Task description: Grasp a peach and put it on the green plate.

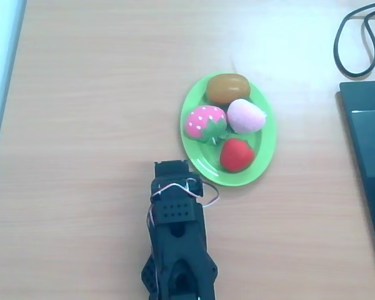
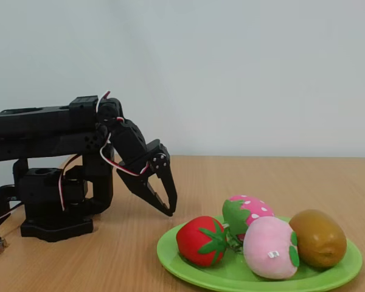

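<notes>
The pale pink peach [image 1: 245,115] lies on the green plate [image 1: 192,148], at its right side in the overhead view, touching the other fruits. In the fixed view the peach [image 2: 269,246] is at the front of the green plate [image 2: 328,277], with a small white tag on it. My gripper [image 2: 169,210] hangs to the left of the plate, tips pointing down just above the table. It is shut with nothing in it. The black arm [image 1: 175,212] is folded back, just below and to the left of the plate in the overhead view.
On the plate with the peach are a dotted pink strawberry [image 1: 205,122], a red fruit [image 1: 236,154] and a brown kiwi [image 1: 227,87]. A black cable [image 1: 339,44] and a dark flat device [image 1: 369,156] sit at the table's right edge. The arm's base [image 2: 55,213] stands at the left.
</notes>
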